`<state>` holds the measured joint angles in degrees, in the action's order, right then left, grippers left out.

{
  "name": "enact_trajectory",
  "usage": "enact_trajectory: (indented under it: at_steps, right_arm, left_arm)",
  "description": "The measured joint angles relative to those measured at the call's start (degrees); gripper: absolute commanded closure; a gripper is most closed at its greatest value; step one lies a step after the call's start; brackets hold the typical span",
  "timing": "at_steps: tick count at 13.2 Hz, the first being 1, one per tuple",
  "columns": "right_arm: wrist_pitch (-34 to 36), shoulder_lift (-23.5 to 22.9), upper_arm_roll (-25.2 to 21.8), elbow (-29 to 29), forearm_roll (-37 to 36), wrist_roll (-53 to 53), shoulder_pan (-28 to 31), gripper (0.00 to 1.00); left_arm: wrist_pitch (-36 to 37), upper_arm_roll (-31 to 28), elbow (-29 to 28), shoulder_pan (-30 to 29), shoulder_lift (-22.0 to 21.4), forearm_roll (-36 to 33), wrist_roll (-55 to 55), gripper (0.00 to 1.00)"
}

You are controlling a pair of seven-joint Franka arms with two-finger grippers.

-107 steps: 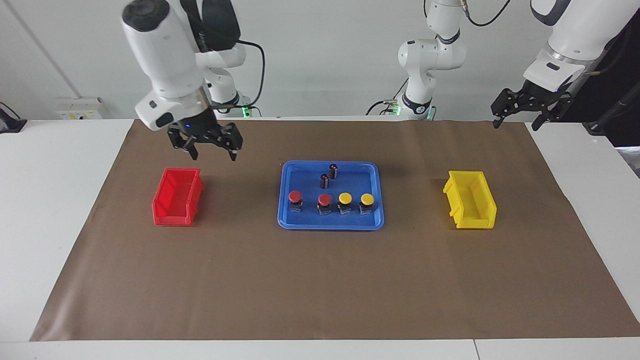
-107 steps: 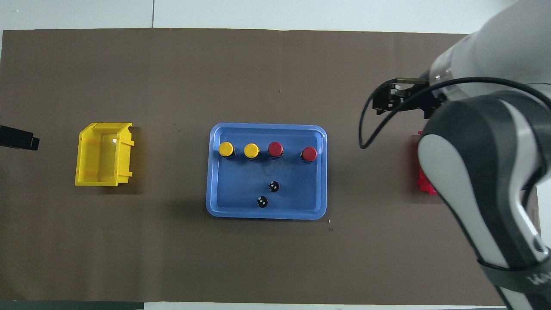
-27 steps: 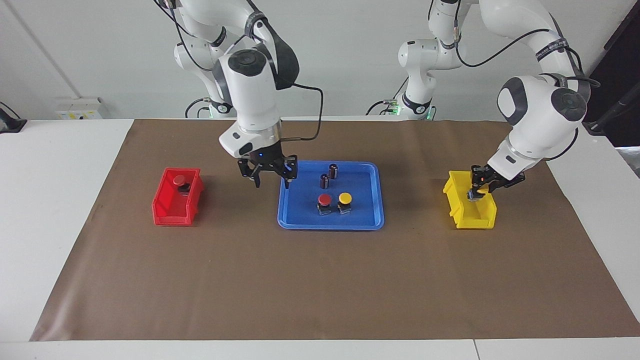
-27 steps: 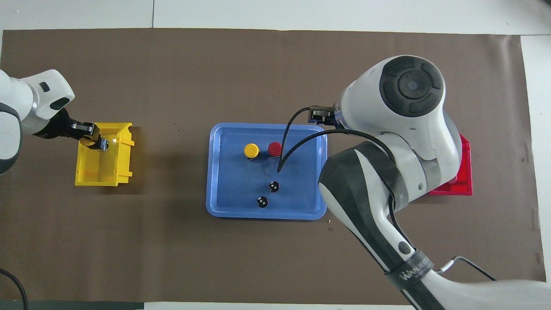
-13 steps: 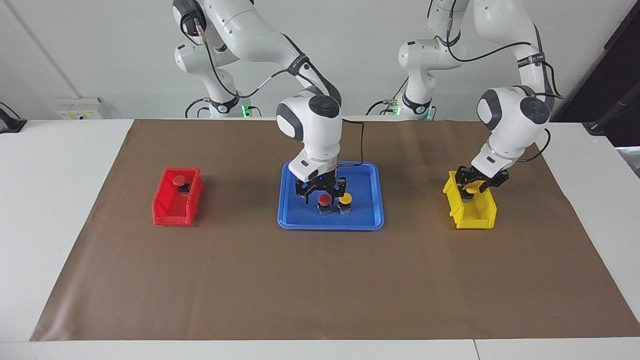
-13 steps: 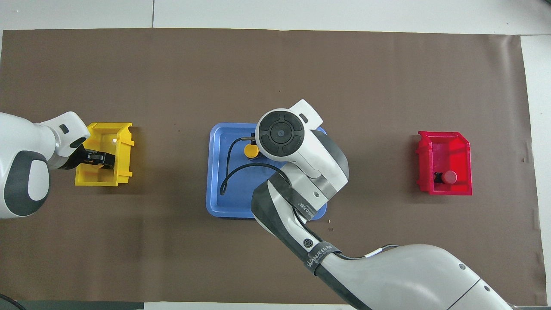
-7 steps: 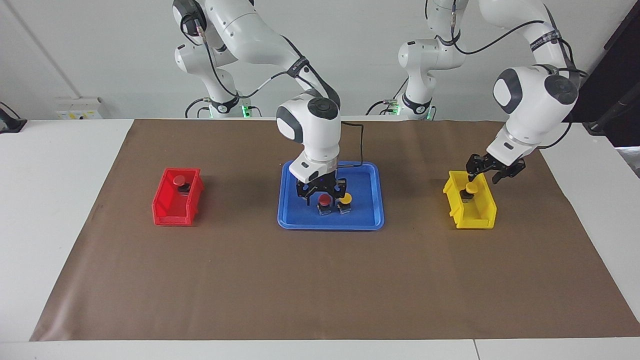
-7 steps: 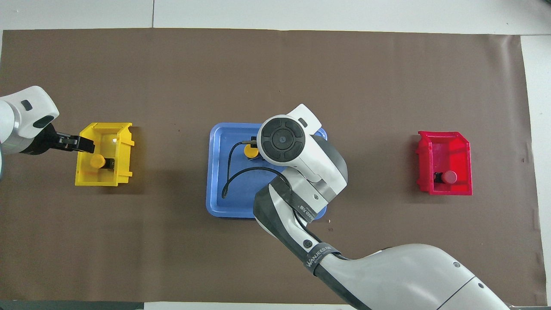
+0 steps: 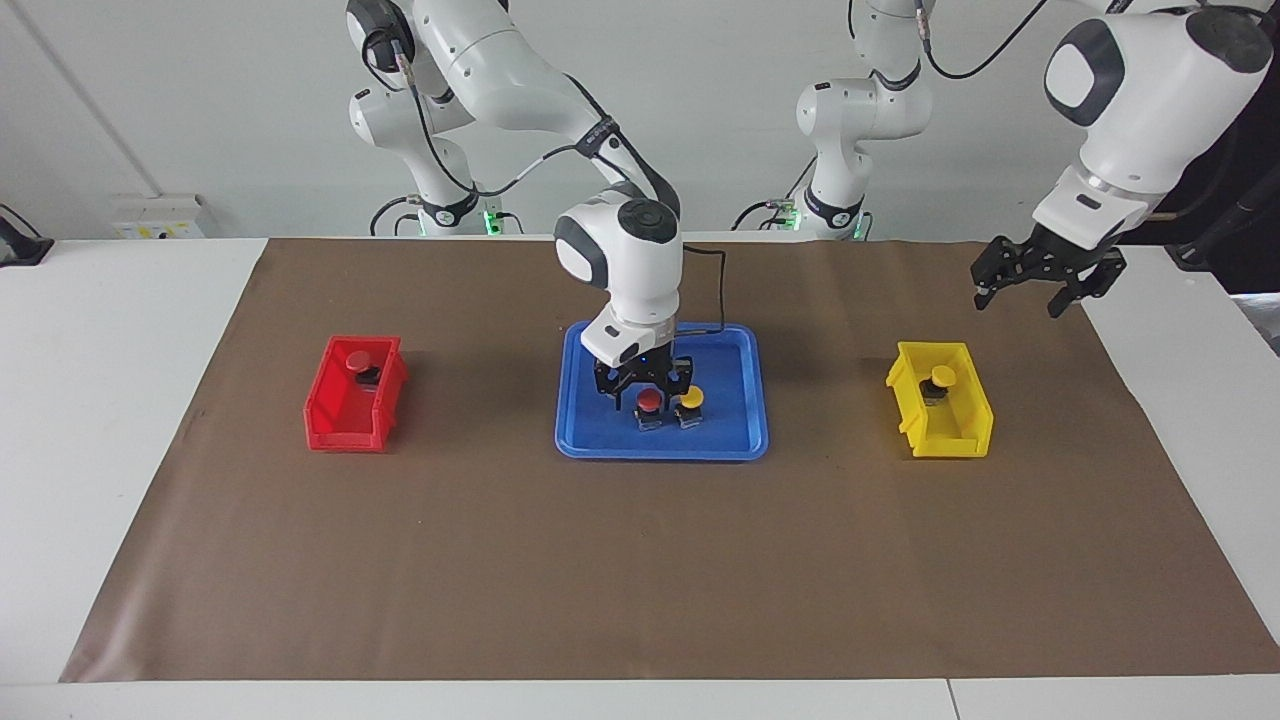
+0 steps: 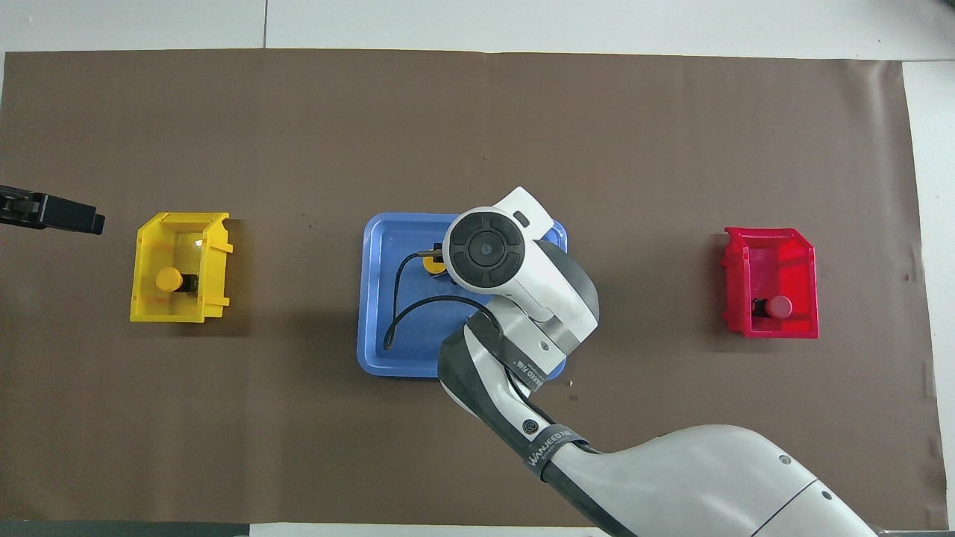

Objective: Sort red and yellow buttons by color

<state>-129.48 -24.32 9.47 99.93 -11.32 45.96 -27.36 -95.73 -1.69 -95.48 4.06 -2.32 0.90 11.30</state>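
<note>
We see the right gripper (image 9: 646,392) low in the blue tray (image 9: 735,440), its fingers either side of a red button (image 9: 649,400); whether they clamp it we cannot tell. A yellow button (image 9: 690,399) stands just beside, toward the left arm's end. The left gripper (image 9: 1040,272), fingers apart and empty, hangs over the brown mat (image 9: 640,560) near the yellow bin (image 9: 960,440), where a second yellow button (image 9: 940,376) lies. A second red button (image 9: 358,361) sits in the red bin (image 9: 345,430) at the right arm's end.
</note>
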Motion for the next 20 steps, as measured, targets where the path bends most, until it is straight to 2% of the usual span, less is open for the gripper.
enact_trajectory:
  at_steps: [1,2,3,5,7,9,10,12,15,17,20]
  right_arm:
    - [0.0,0.0,0.0,0.0,0.0,0.0,0.0,0.77]
    - [0.0,0.1,0.0,0.0,0.0,0.0,0.0,0.90]
    - [0.0,0.1,0.0,0.0,0.0,0.0,0.0,0.96]
    - [0.3,0.3,-0.1,-0.2,0.0,0.0,0.1,0.97]
    - [4.9,1.3,-0.4,-2.5,0.0,-1.3,1.6,0.97]
    - [12.2,4.8,-0.6,-5.1,0.0,-8.4,6.4,0.98]
    - [15.4,8.1,-0.7,-4.4,0.0,-13.5,10.2,0.98]
    - [17.1,16.4,-0.8,1.8,0.6,-25.5,19.1,0.99]
    - [13.4,28.1,-1.0,15.8,5.4,-44.2,32.0,0.99]
    - [10.0,31.3,-1.1,21.9,8.3,-53.1,38.7,0.99]
    - [6.6,31.8,-1.1,25.5,8.6,-56.8,41.6,0.99]
  left_arm:
    - [0.0,0.1,0.4,0.0,0.1,0.0,-0.3,0.00]
    - [-0.5,0.2,-0.1,0.1,0.3,0.0,-0.7,0.00]
    - [-1.6,0.3,-1.1,0.2,0.6,0.0,-1.0,0.00]
    - [-4.3,0.6,-3.4,0.4,1.3,0.0,-1.4,0.00]
    - [-7.6,0.7,-5.9,2.0,1.8,0.0,-3.7,0.00]
    - [-11.0,0.9,-8.1,6.6,2.6,0.0,-10.5,0.00]
    - [-12.6,1.0,-8.9,9.7,3.3,0.0,-15.2,0.00]
    - [-15.5,1.2,-9.4,15.2,5.5,0.0,-23.2,0.00]
    - [-20.4,1.4,-9.5,22.9,9.0,0.0,-34.6,0.00]
    - [-23.0,1.4,-9.5,27.3,11.3,0.0,-40.2,0.00]
    - [-25.2,1.4,-9.5,31.8,14.1,0.0,-44.6,0.00]
